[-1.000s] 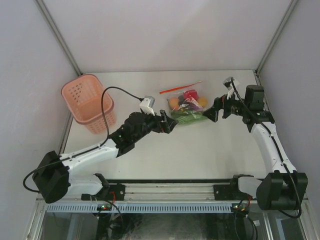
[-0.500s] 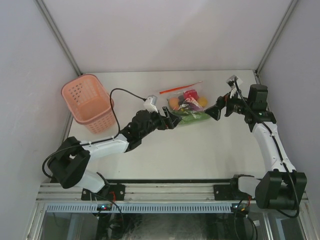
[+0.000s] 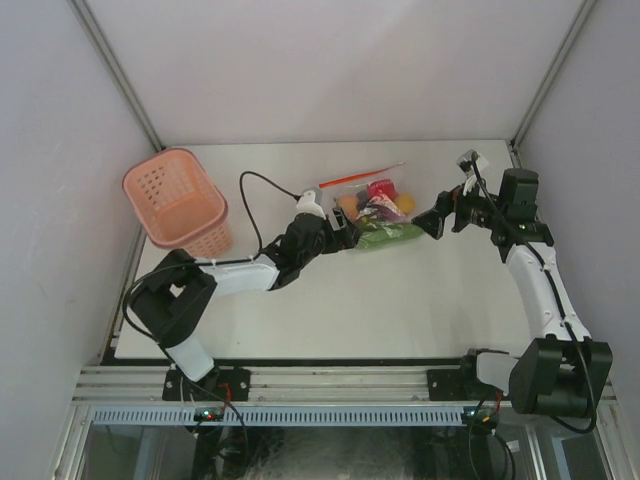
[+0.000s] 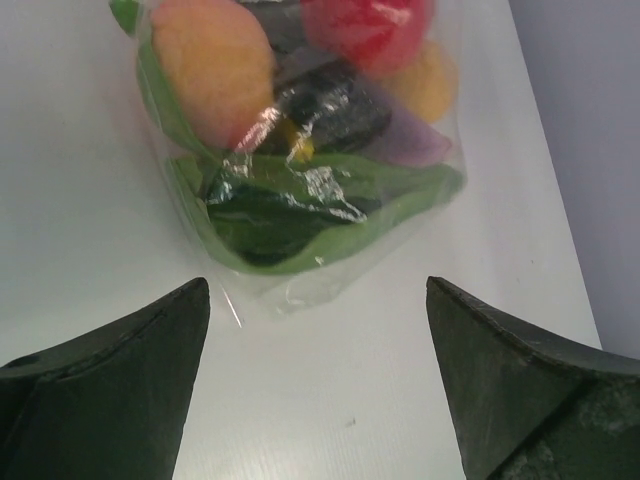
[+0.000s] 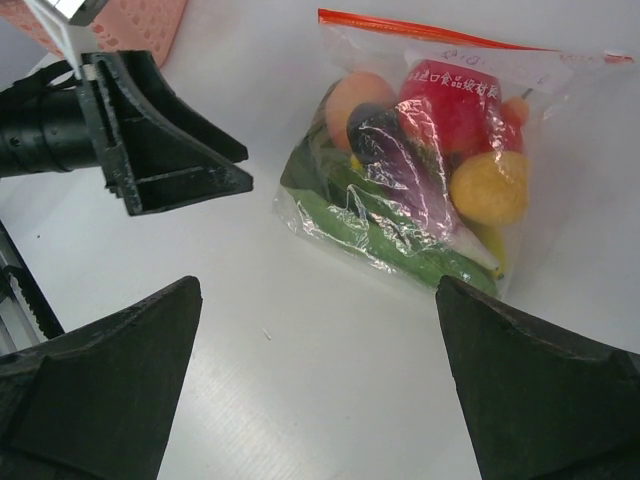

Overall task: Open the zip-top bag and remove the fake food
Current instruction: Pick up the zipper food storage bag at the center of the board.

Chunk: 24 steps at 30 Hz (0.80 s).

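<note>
The zip-top bag (image 3: 372,212) lies flat on the counter (image 3: 400,300), toward the back, with the fake food (image 5: 440,150) packed inside and the red strip along its far edge looking sealed. The left gripper (image 3: 343,232) has pushed in to the bag's near-left corner, its jaws apart though drawn in slightly. The right gripper (image 3: 428,224) has eased back a touch, jaws wide apart. A first pinch seems close. The left wrist view shows the film's edge just ahead of its jaws, untouched. The right wrist view shows the strip, which the left wrist view misses.
</note>
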{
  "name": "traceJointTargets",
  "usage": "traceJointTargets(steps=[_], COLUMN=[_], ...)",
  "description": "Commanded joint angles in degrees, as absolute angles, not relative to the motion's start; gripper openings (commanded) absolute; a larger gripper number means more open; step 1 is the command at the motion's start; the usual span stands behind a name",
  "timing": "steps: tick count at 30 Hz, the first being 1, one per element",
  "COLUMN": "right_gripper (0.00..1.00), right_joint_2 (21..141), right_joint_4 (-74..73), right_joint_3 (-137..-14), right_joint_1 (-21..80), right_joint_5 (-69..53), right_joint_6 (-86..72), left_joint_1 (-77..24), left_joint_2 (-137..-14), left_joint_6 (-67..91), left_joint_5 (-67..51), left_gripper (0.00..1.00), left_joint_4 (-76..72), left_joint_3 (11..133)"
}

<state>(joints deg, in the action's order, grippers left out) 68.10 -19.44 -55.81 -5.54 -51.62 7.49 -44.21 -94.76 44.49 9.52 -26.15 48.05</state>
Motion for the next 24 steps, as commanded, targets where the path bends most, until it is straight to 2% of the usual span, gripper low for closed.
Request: traceJointTargets(steps=[1, 16, 24], right_gripper=[1.0, 1.0, 1.0], right_joint_2=[68.14, 68.82, 69.04], right_joint_4=[-16.88, -16.92, -16.88], right_joint_3=[-55.9, -55.94, -55.9], right_joint_1=[-5.48, -5.6, -5.63], right_joint_5=[-52.68, -52.73, -52.57], right_joint_6=[7.29, 7.47, 7.55], left_joint_1=[-41.69, -34.42, -34.21], left_joint_2=[-98.23, -108.72, -115.21], left_joint_6=[45.02, 43.57, 43.16], left_joint_5=[10.34, -6.42, -8.82], left_gripper=[0.92, 0.96, 0.96], left_joint_4=[-27.47, -36.96, -37.25], left_joint_3=[53.65, 57.16, 61.76])
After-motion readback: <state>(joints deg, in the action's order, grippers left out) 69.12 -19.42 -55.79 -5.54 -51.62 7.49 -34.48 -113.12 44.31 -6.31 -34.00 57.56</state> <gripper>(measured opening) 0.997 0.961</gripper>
